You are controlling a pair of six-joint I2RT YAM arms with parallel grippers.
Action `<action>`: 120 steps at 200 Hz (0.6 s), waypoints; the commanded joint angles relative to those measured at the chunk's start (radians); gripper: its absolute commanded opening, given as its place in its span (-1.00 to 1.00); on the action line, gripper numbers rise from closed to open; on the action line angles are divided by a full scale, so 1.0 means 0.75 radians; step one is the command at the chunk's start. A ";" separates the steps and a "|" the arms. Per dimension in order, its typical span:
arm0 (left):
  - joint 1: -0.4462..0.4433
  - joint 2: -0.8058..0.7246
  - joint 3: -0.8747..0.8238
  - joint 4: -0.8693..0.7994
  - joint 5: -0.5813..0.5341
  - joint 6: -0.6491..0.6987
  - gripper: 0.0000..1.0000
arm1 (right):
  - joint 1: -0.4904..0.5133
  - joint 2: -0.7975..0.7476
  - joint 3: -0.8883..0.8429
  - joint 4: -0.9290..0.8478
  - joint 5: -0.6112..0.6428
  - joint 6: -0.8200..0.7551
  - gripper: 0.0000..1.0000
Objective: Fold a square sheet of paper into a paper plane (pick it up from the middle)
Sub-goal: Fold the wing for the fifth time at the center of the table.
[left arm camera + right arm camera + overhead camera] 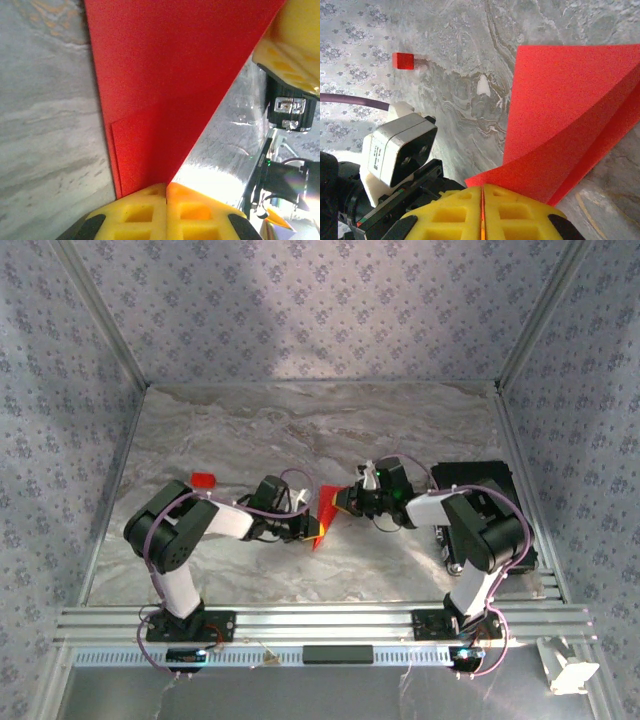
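Your left arm folds at a raised elbow and runs its forearm low toward the middle of the grey marbled tabletop (300, 430). Your right arm mirrors it from the other side, so the two wrists nearly meet. The left gripper (166, 186) has its yellow pads pressed together on one corner of the thin bright red sheet of paper (165, 75), where a second layer shows along a straight edge. The right gripper (482, 190) pinches another edge of the sheet, which curls up and away from its pads in two layers. From above, the sheet hangs between the two grippers; you cannot tell whether its lower tip touches the tabletop. On the left wrist's white camera module (397, 150), faint marks are too small to read. A small red rectangular piece (203, 481) lies well apart, beyond the left elbow.
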State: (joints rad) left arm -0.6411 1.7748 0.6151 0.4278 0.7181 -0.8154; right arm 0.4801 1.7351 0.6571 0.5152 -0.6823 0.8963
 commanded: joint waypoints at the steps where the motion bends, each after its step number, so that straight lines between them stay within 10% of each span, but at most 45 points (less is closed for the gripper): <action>1: 0.016 0.024 -0.041 0.026 -0.024 -0.075 -1.00 | 0.012 0.049 0.041 0.034 -0.041 -0.022 -0.79; 120: 0.019 0.022 -0.101 0.123 -0.077 -0.185 -1.00 | 0.046 0.056 -0.013 0.071 -0.059 -0.011 -0.80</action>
State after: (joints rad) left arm -0.6346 1.7767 0.5671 0.5400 0.7044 -0.9413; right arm 0.4965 1.7813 0.6491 0.5564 -0.7006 0.8970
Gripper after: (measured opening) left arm 0.044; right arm 0.101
